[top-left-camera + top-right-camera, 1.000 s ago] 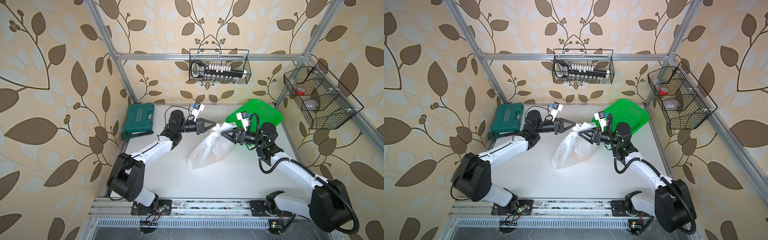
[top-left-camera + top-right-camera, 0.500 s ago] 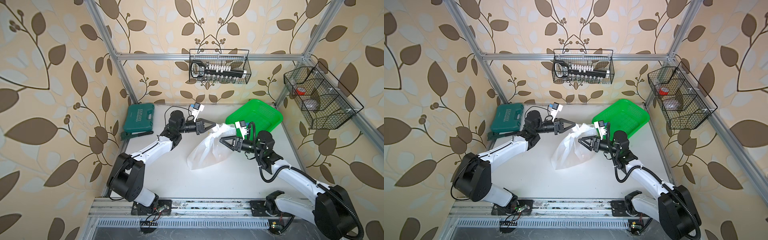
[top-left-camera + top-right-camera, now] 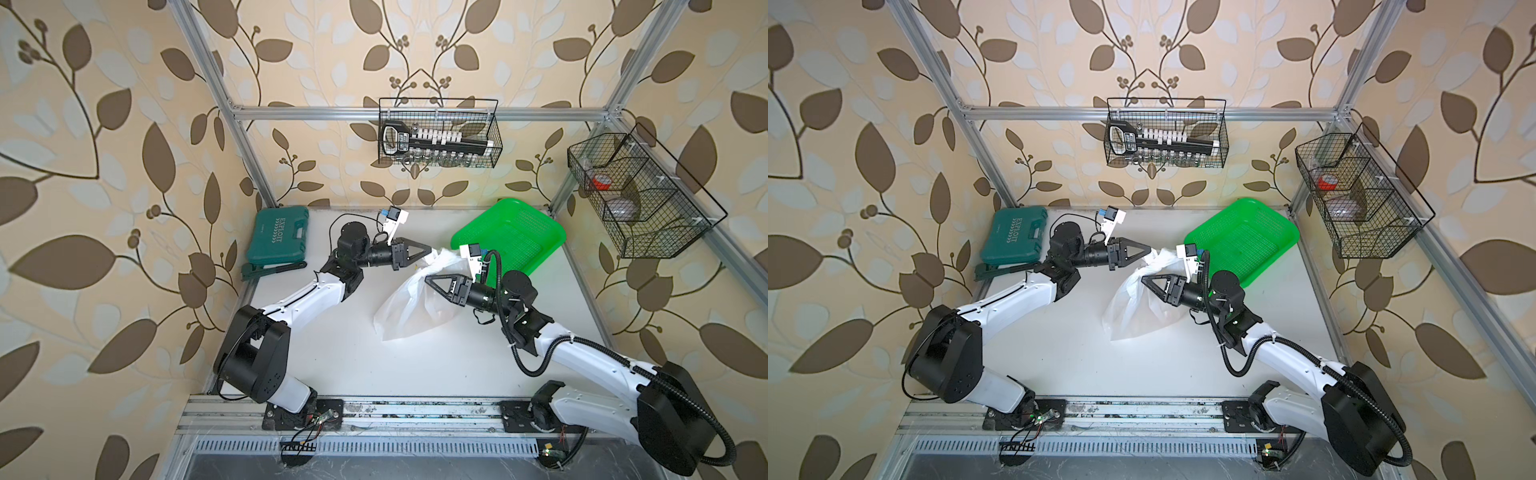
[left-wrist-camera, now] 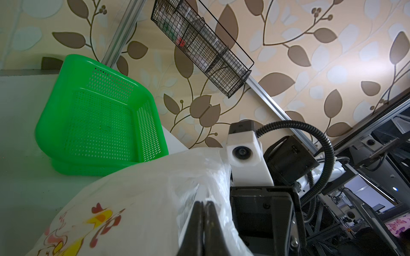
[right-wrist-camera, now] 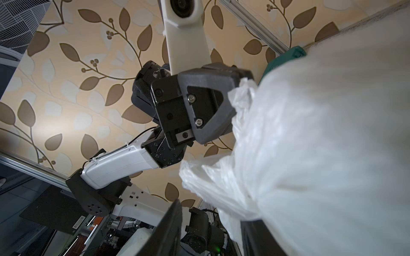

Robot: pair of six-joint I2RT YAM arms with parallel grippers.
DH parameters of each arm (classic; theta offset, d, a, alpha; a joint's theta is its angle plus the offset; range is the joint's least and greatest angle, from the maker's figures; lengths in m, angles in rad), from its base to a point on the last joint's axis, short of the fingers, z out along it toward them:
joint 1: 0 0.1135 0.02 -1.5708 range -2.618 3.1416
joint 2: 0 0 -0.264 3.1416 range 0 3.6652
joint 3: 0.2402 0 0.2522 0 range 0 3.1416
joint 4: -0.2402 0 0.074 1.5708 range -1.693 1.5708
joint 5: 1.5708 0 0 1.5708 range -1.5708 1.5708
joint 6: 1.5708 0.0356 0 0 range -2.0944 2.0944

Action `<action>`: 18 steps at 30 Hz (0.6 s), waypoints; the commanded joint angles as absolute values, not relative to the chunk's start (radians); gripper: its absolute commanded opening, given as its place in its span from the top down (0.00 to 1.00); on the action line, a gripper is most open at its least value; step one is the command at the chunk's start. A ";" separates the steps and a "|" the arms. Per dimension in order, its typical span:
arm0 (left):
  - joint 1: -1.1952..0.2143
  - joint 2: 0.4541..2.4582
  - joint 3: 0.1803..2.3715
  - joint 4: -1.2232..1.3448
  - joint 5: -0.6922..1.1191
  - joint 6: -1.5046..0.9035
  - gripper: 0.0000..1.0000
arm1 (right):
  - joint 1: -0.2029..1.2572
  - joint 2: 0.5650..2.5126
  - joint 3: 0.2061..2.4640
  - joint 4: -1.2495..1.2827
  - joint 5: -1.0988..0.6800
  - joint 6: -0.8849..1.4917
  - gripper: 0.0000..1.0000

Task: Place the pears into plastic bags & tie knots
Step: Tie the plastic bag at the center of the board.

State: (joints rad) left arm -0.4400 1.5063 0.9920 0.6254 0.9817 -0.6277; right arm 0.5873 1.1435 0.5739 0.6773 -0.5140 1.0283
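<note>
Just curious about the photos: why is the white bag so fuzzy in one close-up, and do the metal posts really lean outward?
Right wrist view: the plastic bag sits nearly against the lens, so it blurs, while the wallpaper behind is sharp. Both top views: the wide lens makes the frame posts splay outward; lighting is even, shadows faint.

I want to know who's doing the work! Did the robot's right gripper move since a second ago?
Yes. The right gripper has pulled back from the green basket toward the front rail, and is now over the plastic bag.
</note>
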 commanded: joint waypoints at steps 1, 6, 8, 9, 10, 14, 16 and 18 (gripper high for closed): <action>-0.451 1.465 0.986 0.679 0.972 -0.618 1.00 | 0.592 1.139 0.556 0.718 -0.420 1.070 0.57; -0.451 1.464 0.988 0.680 0.976 -0.618 1.00 | 0.594 1.203 0.591 0.761 -0.439 1.089 0.59; -0.451 1.462 0.986 0.678 0.977 -0.618 1.00 | 0.594 1.214 0.599 0.770 -0.429 1.089 0.60; -0.451 1.458 0.984 0.678 0.977 -0.617 1.00 | 0.595 1.221 0.604 0.770 -0.425 1.088 0.61; -0.451 1.457 0.982 0.678 0.977 -0.616 1.00 | 0.595 1.225 0.607 0.770 -0.421 1.086 0.63; -0.451 1.454 0.979 0.673 0.977 -0.613 1.00 | 0.594 1.235 0.617 0.774 -0.407 1.085 0.78; -0.451 1.453 0.981 0.670 0.977 -0.610 1.00 | 0.594 1.231 0.618 0.772 -0.411 1.080 0.90; -0.451 1.451 0.982 0.667 0.974 -0.609 1.00 | 0.595 1.220 0.617 0.758 -0.420 1.072 1.00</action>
State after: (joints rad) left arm -0.4400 1.4979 0.9810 0.6319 0.9741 -0.6273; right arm 0.5892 1.2301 0.5880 0.7418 -0.4286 1.0821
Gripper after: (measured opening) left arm 0.045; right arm 0.046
